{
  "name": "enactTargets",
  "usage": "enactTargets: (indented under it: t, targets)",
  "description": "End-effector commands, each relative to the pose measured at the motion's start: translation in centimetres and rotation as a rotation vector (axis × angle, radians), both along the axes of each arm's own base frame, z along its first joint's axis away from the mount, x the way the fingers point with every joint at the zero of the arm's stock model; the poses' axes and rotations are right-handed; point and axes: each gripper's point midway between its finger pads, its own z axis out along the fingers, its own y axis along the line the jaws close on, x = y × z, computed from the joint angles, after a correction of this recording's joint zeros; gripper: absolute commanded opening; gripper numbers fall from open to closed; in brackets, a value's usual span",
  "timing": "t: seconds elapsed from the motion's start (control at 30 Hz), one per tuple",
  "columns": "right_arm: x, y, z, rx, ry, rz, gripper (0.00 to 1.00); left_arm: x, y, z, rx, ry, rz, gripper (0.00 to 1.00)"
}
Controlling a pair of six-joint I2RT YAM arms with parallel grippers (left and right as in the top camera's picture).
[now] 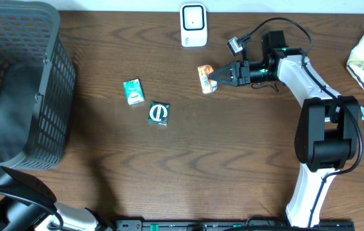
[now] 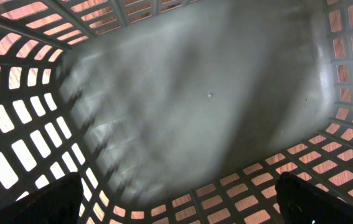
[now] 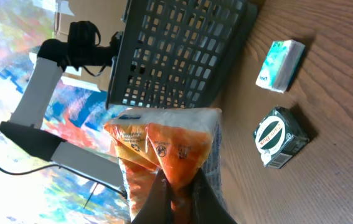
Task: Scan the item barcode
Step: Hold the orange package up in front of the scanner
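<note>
Right gripper (image 1: 219, 75) is clamped on the orange snack packet (image 1: 205, 78), which sits near the white scanner (image 1: 194, 24) (bare surface (image 1: 233, 160) all round). The packet's long axis points roughly toward the scanner. Left gripper (image 2: 176, 202) gapes wide inside the basket (image 1: 60, 102).

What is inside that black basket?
Seen from the left wrist, the basket shows nothing inside: bare grey floor, lattice walls. The open left gripper hangs over it; its fingers cover two corners.

The fingers (image 3: 153, 202) pinch an orange snack packet (image 3: 164, 146). Beyond it on the desk (image 3: 344, 112) are a teal box (image 3: 280, 65), a dark green pack (image 3: 280, 137) and a black basket (image 3: 182, 50).
</note>
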Motion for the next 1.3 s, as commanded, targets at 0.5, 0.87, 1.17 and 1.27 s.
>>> enactTargets:
  t: [0.5,0.87,1.17,1.27]
  targets:
    - [3.6,-2.8,-10.3,-0.802,-0.05,-0.215,0.01,-0.2,0.1,-0.3,-0.007,0.01,0.008,0.98]
    - [16.5,-5.4,-5.5,-1.443,-1.067,-0.415,0.01,-0.2,0.1,-0.3,-0.007,0.01,0.008,0.98]
    - [19.7,2.5,4.2,-1.065,-1.506,-0.628,0.01,-0.2,0.1,-0.3,-0.007,0.01,0.008,0.98]
    - [20.2,3.0,4.6,-1.026,-1.548,-0.666,0.01,-0.2,0.0,-0.3,-0.008,0.01,0.008,0.97]
